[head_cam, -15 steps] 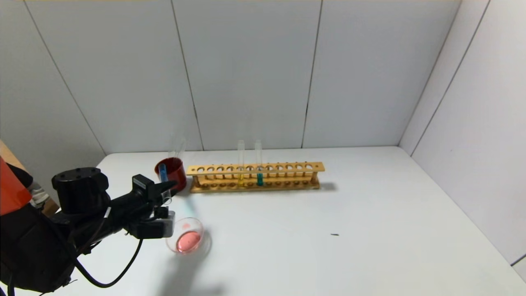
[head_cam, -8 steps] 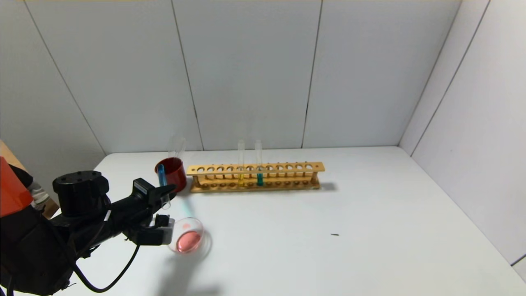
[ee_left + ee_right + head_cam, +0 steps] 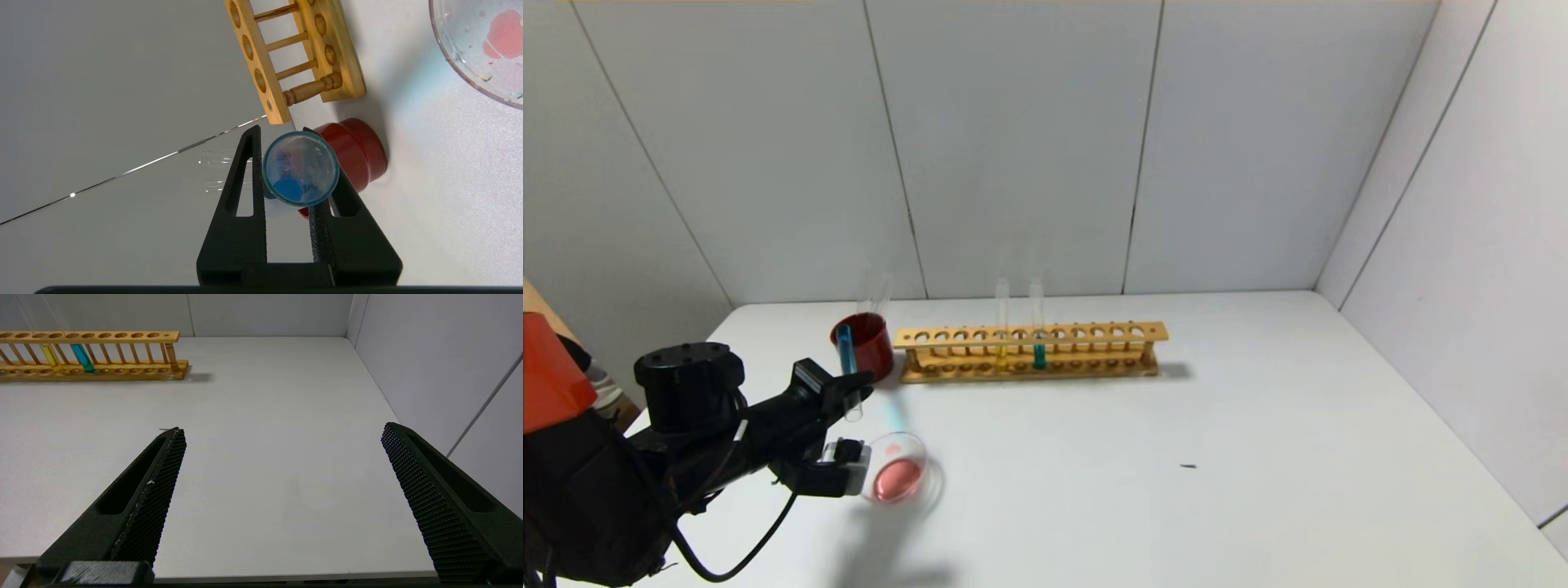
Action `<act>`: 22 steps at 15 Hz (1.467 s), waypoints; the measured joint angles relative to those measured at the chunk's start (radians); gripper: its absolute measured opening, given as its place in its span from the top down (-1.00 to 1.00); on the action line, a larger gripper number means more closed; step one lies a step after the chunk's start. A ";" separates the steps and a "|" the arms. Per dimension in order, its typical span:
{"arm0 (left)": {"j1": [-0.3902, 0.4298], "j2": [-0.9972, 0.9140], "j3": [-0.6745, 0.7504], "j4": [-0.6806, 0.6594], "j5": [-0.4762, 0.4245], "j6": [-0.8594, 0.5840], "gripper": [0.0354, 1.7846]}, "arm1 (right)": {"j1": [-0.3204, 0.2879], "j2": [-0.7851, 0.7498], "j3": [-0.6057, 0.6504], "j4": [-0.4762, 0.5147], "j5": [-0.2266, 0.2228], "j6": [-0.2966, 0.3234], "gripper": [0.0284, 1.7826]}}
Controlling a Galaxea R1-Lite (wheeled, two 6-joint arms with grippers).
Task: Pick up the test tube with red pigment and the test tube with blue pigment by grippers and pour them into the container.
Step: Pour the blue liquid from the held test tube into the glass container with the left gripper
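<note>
My left gripper (image 3: 854, 385) is shut on the test tube with blue pigment (image 3: 847, 367). It holds the tube steeply tilted above the table, blue end up in front of the red cup. The tube's open mouth (image 3: 300, 167) faces the left wrist camera between the fingers (image 3: 245, 179). The container (image 3: 898, 469), a low clear dish, holds pink-red liquid just right of the gripper; its rim shows in the left wrist view (image 3: 453, 61). No tube with red liquid is in view. My right gripper (image 3: 282, 428) is open and empty above the table's near right edge.
A wooden rack (image 3: 1029, 351) stands at the back, holding a yellow tube (image 3: 1001, 327) and a teal tube (image 3: 1038, 327). A dark red cup (image 3: 864, 343) with empty clear tubes stands left of it. Walls close in behind and on the right.
My left wrist has rolled and sunk a little, its camera block now lower beside the dish. The blue tube stays held, shifted slightly down. The right arm has not moved.
</note>
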 joint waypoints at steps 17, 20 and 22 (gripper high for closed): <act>-0.013 0.062 -0.032 -0.004 0.040 0.147 0.66 | 0.000 0.000 0.000 0.000 0.000 0.000 -0.96; -0.019 0.063 -0.030 -0.004 0.039 0.187 0.66 | 0.000 0.000 0.000 0.000 0.000 0.000 -0.96; -0.020 0.062 -0.026 -0.005 0.039 0.204 0.66 | 0.000 0.000 0.000 0.000 0.000 0.000 -0.96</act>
